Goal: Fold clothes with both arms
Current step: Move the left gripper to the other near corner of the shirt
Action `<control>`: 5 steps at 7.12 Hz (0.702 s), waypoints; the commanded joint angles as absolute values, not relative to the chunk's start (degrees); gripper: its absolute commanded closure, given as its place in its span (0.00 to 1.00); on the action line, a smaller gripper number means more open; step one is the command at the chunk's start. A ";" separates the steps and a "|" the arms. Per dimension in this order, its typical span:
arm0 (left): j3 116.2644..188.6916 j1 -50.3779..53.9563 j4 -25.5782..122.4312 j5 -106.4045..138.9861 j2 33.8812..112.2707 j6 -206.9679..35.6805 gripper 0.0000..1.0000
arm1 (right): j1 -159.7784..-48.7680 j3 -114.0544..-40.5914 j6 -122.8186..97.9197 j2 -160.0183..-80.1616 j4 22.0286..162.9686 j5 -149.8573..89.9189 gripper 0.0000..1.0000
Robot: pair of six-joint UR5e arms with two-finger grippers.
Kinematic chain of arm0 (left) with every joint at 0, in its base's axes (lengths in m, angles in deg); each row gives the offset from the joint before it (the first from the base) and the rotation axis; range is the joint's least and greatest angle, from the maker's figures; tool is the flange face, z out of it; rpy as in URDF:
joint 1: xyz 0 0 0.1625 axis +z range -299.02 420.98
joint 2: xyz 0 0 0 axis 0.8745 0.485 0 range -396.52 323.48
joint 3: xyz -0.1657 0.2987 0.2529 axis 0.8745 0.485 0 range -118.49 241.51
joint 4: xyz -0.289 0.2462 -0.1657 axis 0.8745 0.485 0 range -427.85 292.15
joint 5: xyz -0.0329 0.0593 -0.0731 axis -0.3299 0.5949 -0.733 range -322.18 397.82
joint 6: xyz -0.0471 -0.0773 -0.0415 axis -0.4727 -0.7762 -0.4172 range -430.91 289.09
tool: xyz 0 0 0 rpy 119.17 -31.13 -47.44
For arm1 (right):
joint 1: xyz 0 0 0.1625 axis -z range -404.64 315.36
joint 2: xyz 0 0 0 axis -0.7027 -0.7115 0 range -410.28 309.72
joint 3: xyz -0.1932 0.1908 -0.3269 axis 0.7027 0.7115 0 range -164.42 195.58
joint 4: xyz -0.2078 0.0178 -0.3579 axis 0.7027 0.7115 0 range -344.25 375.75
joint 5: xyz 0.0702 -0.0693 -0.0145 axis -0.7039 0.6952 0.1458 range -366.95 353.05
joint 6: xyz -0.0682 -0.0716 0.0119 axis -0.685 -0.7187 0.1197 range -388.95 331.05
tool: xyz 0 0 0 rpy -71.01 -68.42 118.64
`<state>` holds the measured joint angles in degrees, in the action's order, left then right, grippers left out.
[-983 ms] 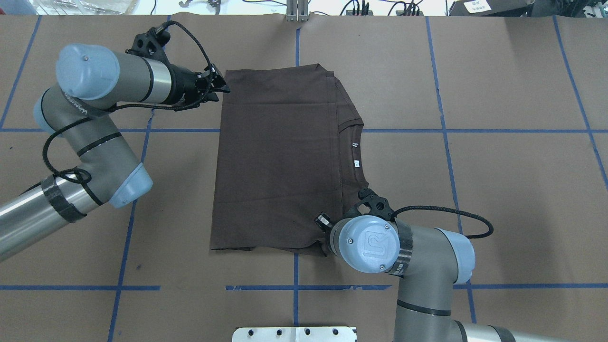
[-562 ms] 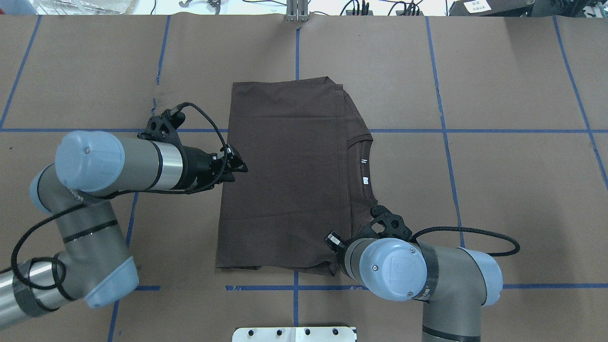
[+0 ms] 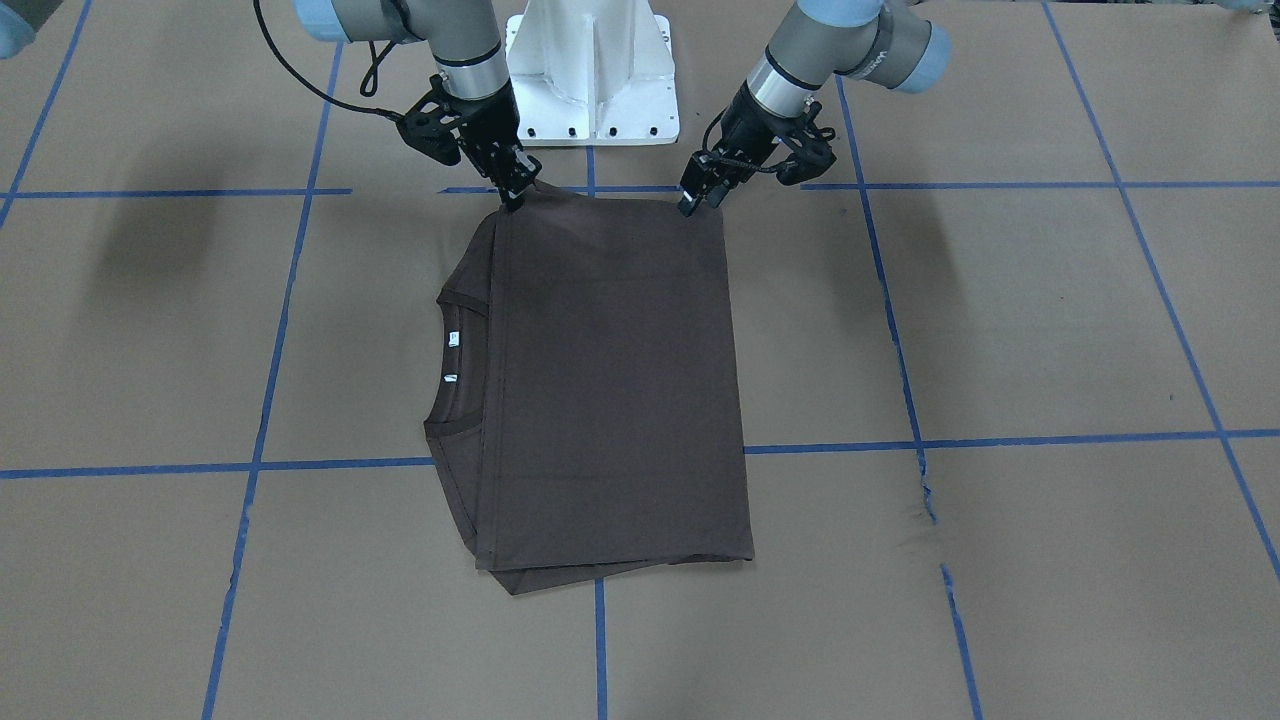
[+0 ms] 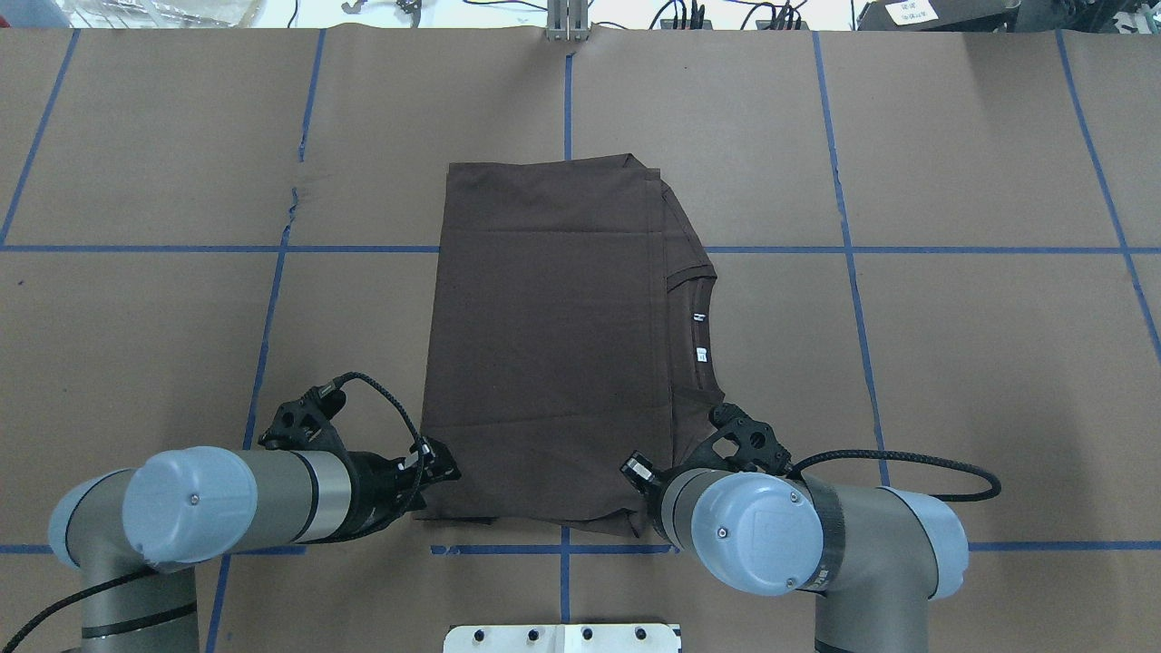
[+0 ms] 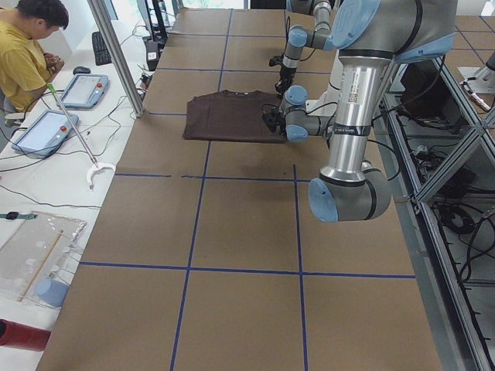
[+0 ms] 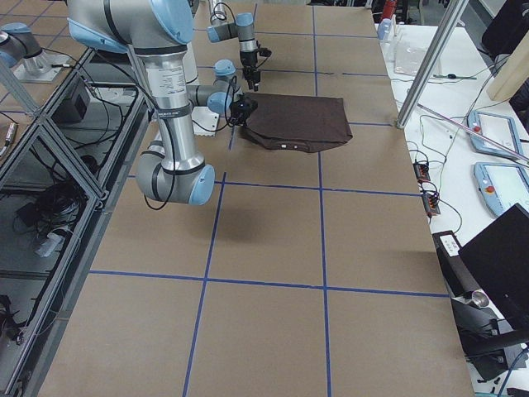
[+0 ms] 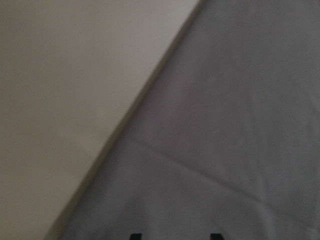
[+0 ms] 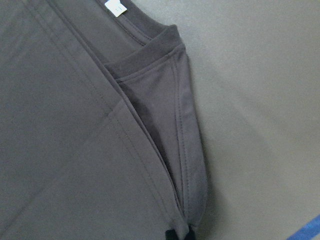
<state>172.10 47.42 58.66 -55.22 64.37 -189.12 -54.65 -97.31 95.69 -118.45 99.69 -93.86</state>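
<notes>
The dark brown T-shirt [image 4: 553,345] lies folded flat on the brown paper, its ribbed collar [image 4: 703,326] and white labels [image 4: 699,317] on its right side. My left gripper [image 4: 444,472] is low at the shirt's near-left corner [image 3: 692,203]. The left wrist view shows its two tips [image 7: 174,236] apart over the cloth [image 7: 225,125], open. At the near-right corner, my right gripper [image 3: 515,195] is shut on the shirt's edge, with its tips together on the hem [image 8: 176,235]. In the overhead view its own wrist hides the right fingers.
The white pedestal base [image 3: 590,80] stands just in front of the shirt's near edge. Blue tape lines cross the paper, which has a small tear [image 3: 925,490]. A person [image 5: 27,46] sits at a side table with tablets beyond the far edge.
My left gripper swept from the shirt's far-left corner along its left edge to the near-left corner. The shirt slid slightly toward the robot and to the right with the right gripper.
</notes>
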 commanded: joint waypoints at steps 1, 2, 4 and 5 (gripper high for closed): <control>171.90 50.69 56.88 -51.83 62.97 -189.83 0.41 | -54.66 -97.27 95.68 -118.49 99.69 -93.87 1.00; 171.90 50.79 55.82 -51.74 63.06 -189.92 0.43 | -54.66 -97.27 95.68 -118.49 99.69 -93.87 1.00; 171.90 50.96 55.72 -51.39 62.97 -189.92 0.53 | -54.66 -97.36 95.68 -118.49 99.69 -93.78 1.00; 171.90 50.97 55.72 -50.43 62.89 -189.92 0.75 | -54.66 -97.36 95.68 -118.49 99.69 -93.78 1.00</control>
<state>171.90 50.89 55.78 -51.25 62.96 -189.91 -54.66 -97.34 95.68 -118.49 99.69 -93.79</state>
